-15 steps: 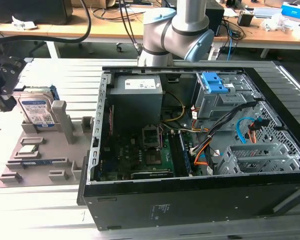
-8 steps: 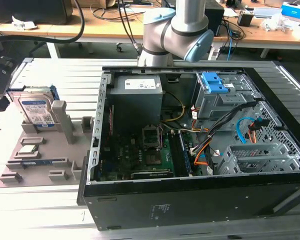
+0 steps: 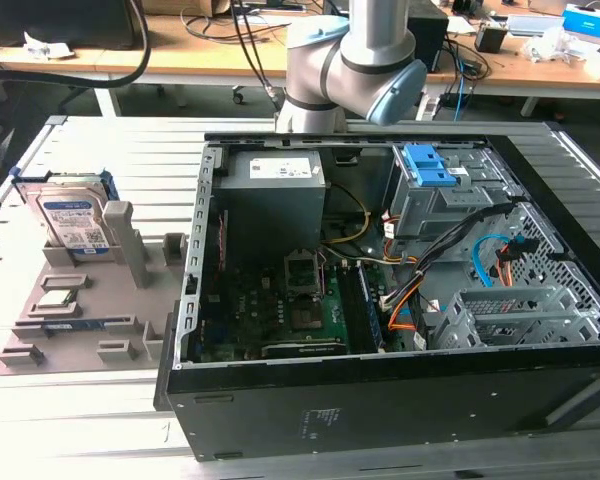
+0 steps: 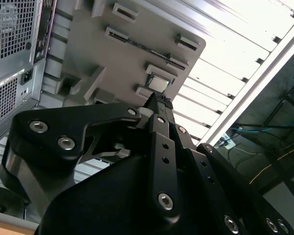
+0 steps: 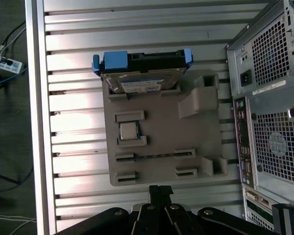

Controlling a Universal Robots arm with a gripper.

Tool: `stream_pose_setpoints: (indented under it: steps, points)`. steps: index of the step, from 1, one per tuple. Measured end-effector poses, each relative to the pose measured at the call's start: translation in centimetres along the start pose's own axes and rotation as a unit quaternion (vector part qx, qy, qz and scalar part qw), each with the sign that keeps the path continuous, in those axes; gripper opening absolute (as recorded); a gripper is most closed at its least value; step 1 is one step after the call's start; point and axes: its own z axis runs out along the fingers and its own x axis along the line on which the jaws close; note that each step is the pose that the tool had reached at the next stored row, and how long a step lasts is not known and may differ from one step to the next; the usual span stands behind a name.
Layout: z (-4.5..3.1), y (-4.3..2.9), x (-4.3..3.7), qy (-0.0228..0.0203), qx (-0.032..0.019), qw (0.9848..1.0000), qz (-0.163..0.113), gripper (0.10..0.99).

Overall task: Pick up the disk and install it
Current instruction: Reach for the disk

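Tool, fingers pressed together on nothing in both wrist views, hangs above the tabletop near one end of the grey fixture, the disk standing at its far end, long axis crosswise to the tool; in the exterior view, the disk lies at eight o'clock from the arm.

The exterior view looks down at my desk. Both wrist views look past my tool at the tray.
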Motion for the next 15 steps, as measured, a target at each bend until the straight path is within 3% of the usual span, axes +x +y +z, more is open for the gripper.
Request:
stream_pose_setpoints:
  steps: [7,12,15]
  points:
    - [-0.03,-0.04,1.36,0.0,0.0,1.0,0.0,0.106]
    - [0.01,1.27,1.77,0.0,0.0007,1.0,0.0,0.106]
    - [0.04,2.12,2.47,-0.0001,0.0014,1.0,0.0,0.106]
